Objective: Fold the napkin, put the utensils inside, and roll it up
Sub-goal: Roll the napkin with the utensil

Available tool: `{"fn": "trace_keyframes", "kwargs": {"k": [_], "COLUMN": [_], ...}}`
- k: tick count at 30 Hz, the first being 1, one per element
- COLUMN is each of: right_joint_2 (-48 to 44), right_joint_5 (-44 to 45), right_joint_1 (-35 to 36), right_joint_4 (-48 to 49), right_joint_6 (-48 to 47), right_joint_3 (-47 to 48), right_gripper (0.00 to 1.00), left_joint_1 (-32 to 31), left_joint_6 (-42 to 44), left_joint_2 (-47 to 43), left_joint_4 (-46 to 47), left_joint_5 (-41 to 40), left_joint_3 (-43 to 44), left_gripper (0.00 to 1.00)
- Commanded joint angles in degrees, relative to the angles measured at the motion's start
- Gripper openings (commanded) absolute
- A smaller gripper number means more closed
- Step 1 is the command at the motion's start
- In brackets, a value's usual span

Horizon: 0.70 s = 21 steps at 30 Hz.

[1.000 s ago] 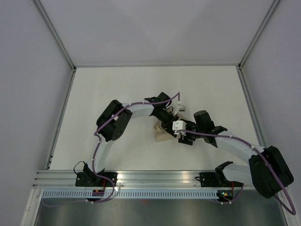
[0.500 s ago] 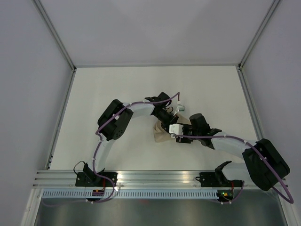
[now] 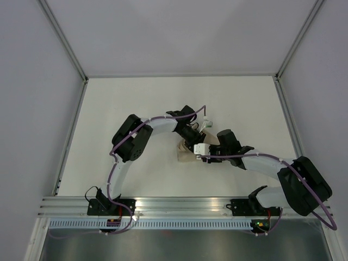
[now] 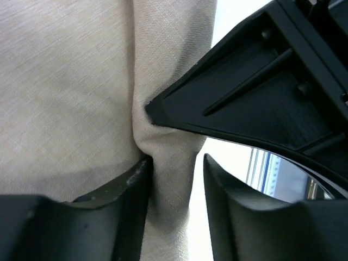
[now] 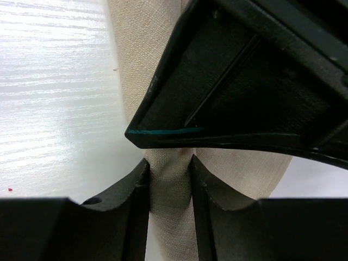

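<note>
Napkin (image 3: 185, 154): beige, matte, partly folded mid-table, much of it still flat (weave fine and plain up close). Right gripper (image 5: 168, 163) pinches a narrow ridge of it, both fingers tight on the cloth. Left gripper (image 4: 176, 163) straddles another fold with its jaws parted, one finger touching and a sliver of gap at the other. White table (image 3: 136, 103), pale grey walls (image 3: 174, 38), aluminium rail (image 3: 179, 204) along the near edge.

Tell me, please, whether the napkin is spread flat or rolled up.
Neither: the napkin is partly folded, with a broad part still lying flat, and pinched in the right gripper.
</note>
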Motion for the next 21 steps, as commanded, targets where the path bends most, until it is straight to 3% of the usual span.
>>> {"fn": "trace_keyframes", "kwargs": {"k": [1, 8, 14, 21], "right_joint_2": [2.1, 4.65, 8.25, 17.12], "right_joint_5": [-0.59, -4.36, -10.95, -17.81], "right_joint_1": [-0.22, -1.88, -6.89, -10.76], "right_joint_4": [-5.57, -10.14, -17.52, -30.34], "right_joint_6": [0.27, -0.17, -1.75, -4.91], "right_joint_3": [0.7, 3.78, 9.4, 19.59], "right_gripper": [0.26, 0.24, 0.22, 0.21], "left_joint_1": [1.41, 4.92, 8.53, 8.62], "left_joint_6": [-2.14, -7.05, -15.93, -20.07], "left_joint_2": [-3.96, -10.55, -20.9, -36.03], "left_joint_4": [-1.36, 4.61, 19.37, 39.23], "left_joint_5": [-4.71, -8.92, -15.15, -35.25], "left_joint_3": [-1.17, -4.5, -15.56, -33.82], "left_gripper": [0.5, 0.52, 0.54, 0.53]}}
